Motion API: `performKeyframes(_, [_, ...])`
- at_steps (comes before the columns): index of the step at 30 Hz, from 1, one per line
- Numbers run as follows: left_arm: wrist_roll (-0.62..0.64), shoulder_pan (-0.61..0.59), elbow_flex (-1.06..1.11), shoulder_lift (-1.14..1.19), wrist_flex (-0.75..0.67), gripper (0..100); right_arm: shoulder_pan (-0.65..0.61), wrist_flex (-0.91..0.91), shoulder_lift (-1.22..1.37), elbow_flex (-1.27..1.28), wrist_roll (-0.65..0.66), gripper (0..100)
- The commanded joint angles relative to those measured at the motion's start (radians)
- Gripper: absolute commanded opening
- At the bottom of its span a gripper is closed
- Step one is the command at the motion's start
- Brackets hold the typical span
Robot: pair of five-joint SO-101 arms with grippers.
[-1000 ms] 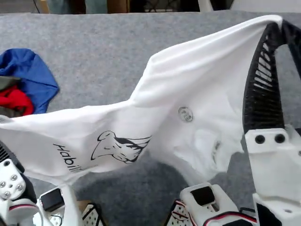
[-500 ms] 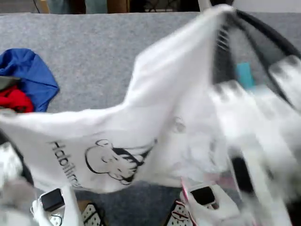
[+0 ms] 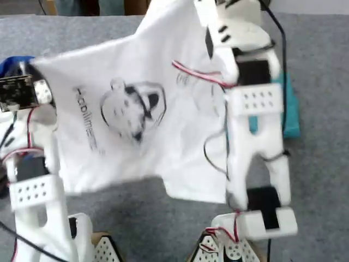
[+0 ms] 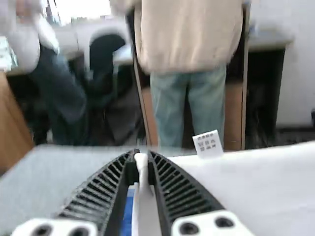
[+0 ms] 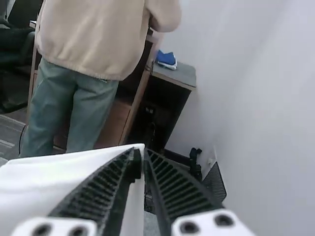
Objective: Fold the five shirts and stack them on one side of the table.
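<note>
Looking down, I see a blue cloth (image 3: 7, 61) peeking out at 9 o'clock. The white shirt (image 3: 125, 109) is stretched across the centre, print up, and a teal cloth (image 3: 289, 117) lies at 3 o'clock on the table (image 3: 322, 174). My wrist cameras settle the grips: the left gripper (image 4: 140, 156) is pinched on one shirt edge, and the right gripper (image 5: 140, 153) is clamped on the opposite edge.

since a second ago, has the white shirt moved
Yes. The white shirt has swung toward the table's far edge, and now hides most of the blue shirt.
</note>
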Motion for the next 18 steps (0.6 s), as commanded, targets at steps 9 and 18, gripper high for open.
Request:
performKeyframes(9, [-0.009, 0.022, -0.516, 0.615, -0.012, 3, 0.018, 0.101, 0.521, -0.647, -0.032, 1.3])
performKeyframes(18, [-0.009, 0.038, -0.444, 0.609, 0.069, 3, 0.018, 0.563, 0.792, -1.221, -0.028, 1.3])
